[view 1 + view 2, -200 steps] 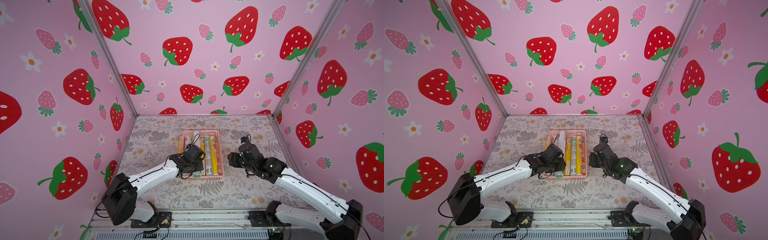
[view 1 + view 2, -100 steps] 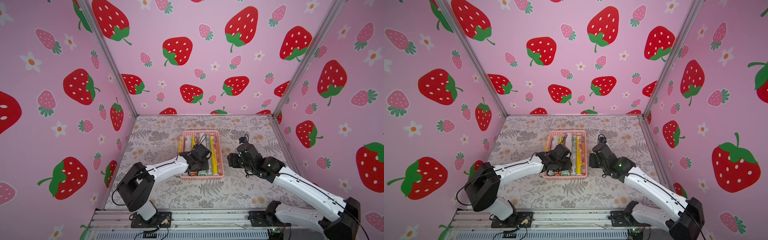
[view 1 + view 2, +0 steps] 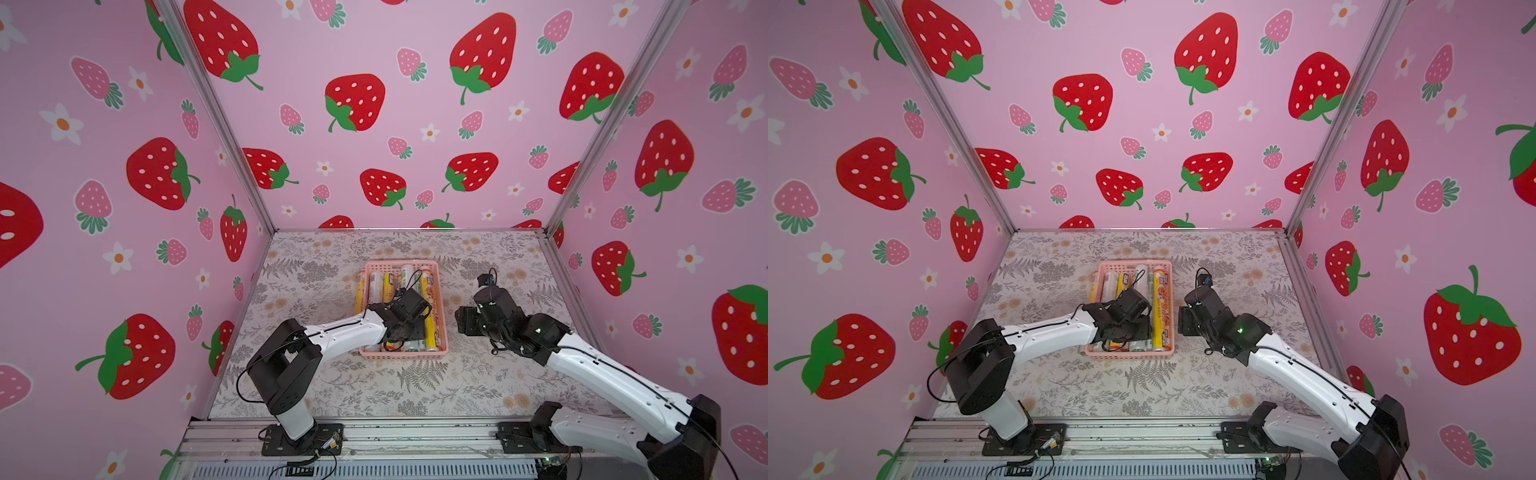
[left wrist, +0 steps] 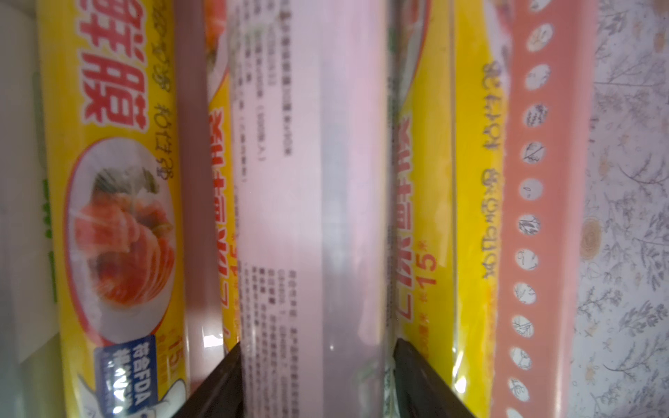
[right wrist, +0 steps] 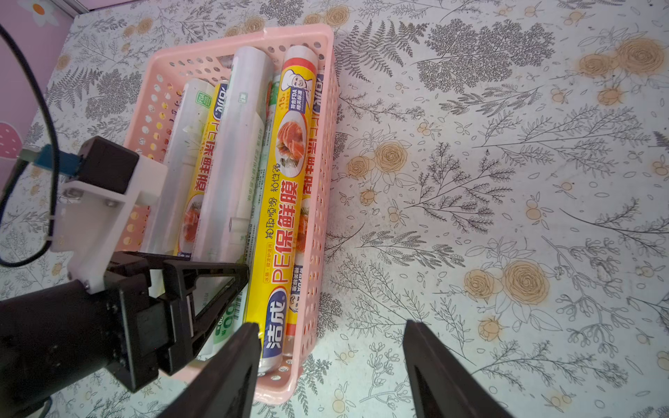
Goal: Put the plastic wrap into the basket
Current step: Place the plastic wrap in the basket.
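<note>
The pink basket [image 3: 403,354] [image 3: 1129,353] sits mid-table and holds several rolls of plastic wrap lying lengthwise, yellow ones [image 5: 286,202] and white-silver ones. My left gripper [image 3: 409,328] [image 4: 317,343] is low inside the basket. Its jaws are open on either side of a white-silver roll [image 4: 311,181] [image 5: 231,152], which rests on the rolls beneath. A thin gap shows beside one finger. My right gripper [image 5: 331,324] [image 3: 465,320] hovers open just right of the basket [image 5: 325,144], with only the tablecloth between its fingers.
The floral tablecloth [image 3: 415,386] covers the whole floor. Pink strawberry walls close in the left, back and right sides. The left arm's cable and wrist camera mount [image 5: 105,188] stand over the basket's middle.
My left gripper has shifted a little right over the basket, and its jaws have widened around the white-silver roll. The right arm has not moved.
</note>
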`<state>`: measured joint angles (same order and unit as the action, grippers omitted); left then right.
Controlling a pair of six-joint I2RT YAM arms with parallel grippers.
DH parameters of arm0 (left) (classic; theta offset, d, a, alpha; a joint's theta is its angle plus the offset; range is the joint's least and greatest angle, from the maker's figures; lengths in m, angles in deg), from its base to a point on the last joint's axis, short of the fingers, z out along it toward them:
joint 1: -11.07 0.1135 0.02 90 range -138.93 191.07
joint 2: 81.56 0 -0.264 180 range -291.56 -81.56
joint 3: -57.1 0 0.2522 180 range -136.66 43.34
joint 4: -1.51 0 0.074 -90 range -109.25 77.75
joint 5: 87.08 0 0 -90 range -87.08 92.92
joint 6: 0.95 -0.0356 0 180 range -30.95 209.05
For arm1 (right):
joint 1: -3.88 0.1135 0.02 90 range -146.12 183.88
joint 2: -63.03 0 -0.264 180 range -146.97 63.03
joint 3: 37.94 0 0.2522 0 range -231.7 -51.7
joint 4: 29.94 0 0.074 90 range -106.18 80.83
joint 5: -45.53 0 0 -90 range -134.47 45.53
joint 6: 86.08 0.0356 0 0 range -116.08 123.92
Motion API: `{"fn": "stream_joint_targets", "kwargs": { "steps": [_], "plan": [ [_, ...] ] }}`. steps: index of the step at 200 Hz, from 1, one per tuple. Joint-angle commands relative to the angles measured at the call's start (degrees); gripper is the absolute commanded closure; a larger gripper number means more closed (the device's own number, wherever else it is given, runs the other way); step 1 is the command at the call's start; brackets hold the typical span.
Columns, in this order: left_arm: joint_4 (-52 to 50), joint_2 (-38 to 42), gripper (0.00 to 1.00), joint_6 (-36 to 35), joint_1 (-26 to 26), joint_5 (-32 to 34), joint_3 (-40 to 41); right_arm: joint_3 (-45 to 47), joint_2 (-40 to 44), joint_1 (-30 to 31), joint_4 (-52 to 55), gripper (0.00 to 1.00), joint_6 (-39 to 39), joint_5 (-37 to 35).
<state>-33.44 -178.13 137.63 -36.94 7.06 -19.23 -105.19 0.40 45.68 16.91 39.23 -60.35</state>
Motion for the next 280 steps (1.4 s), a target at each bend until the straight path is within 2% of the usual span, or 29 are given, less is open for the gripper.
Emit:
{"fn": "stream_joint_targets", "kwargs": {
  "steps": [1,35,87,130,155,189,206,236,280],
  "plan": [
    [-2.9,1.4,0.28,-2.2,-0.3,1.7,-2.9,0.1,-0.1,-0.2,-0.3,0.32,-0.3,0.2],
    [-6.3,4.1,0.24,-3.5,-0.3,3.9,-3.4,-0.1,-0.1,-0.2,-0.6,0.32,-0.1,0.8],
    [-11.8,9.5,0.22,-4.3,-0.3,9.1,-2.7,-0.4,-0.4,-0.2,-0.7,0.32,0.3,1.8],
    [-16.6,16.2,0.21,-5.7,2.1,13.4,-0.3,-0.3,-0.5,-0.2,-0.7,0.32,0.8,2.6],
    [-18.7,22.0,0.20,-6.3,6.3,13.9,3.4,-0.2,-0.5,-0.2,-0.4,0.32,1.0,2.6],
    [-17.2,33.2,0.18,-7.0,15.8,9.9,11.4,-0.1,-1.0,-0.2,-0.4,0.32,1.3,2.9],
    [-16.8,36.2,0.17,-8.4,21.1,6.3,13.8,-0.3,-1.6,-0.1,-0.7,0.32,1.4,3.2],
    [-16.6,34.4,0.17,-10.6,26.6,2.1,15.2,-0.1,-2.6,-0.1,-1.6,0.32,1.8,3.6],
    [-12.5,26.0,0.17,-12.8,31.3,-2.3,15.6,-0.7,-3.5,-0.1,-1.2,0.32,1.3,4.5]
  ]
}}
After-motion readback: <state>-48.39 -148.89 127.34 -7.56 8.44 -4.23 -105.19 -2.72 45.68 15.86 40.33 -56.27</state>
